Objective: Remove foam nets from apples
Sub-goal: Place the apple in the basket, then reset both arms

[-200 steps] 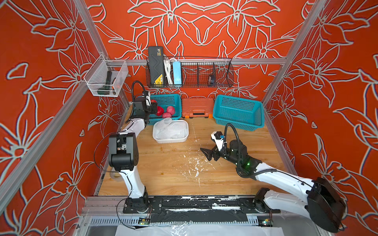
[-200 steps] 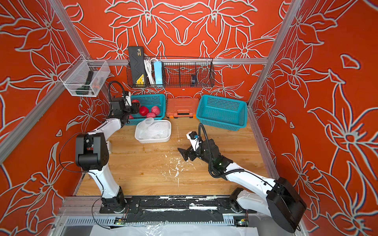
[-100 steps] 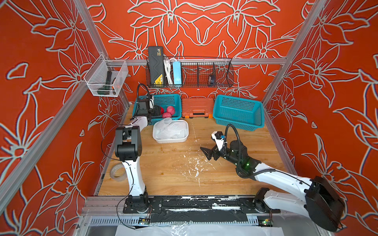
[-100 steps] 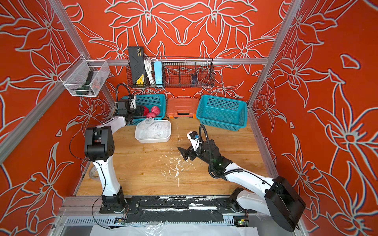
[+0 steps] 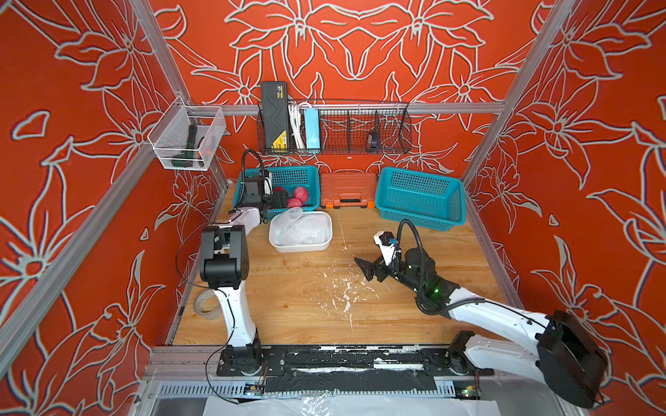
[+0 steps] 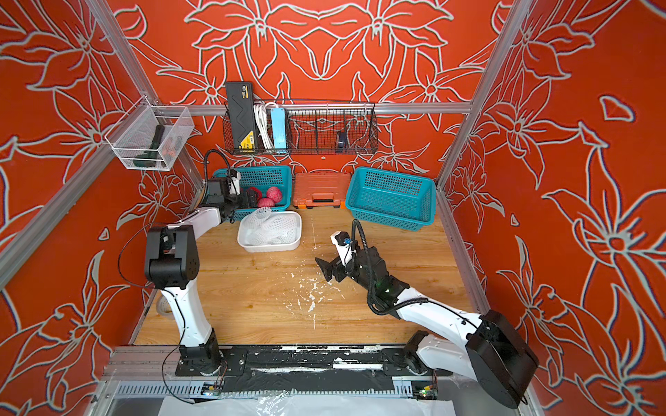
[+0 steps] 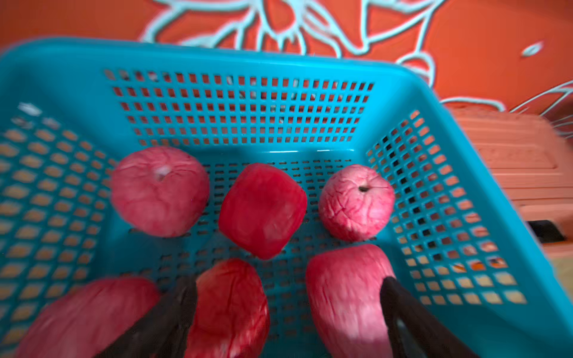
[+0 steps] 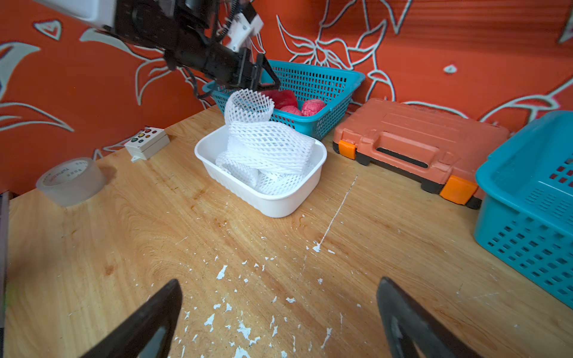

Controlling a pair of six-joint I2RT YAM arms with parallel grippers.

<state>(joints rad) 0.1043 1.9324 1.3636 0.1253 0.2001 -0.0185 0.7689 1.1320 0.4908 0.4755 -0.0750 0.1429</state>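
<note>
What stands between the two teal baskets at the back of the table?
An orange tool case stands there, between the teal basket holding the apples and the other teal basket. Both top views show it.

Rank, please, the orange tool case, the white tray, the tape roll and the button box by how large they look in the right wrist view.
1. orange tool case
2. white tray
3. tape roll
4. button box, which looks smallest but lies farther from the camera than the tape roll, so their true order is unsure.
</note>
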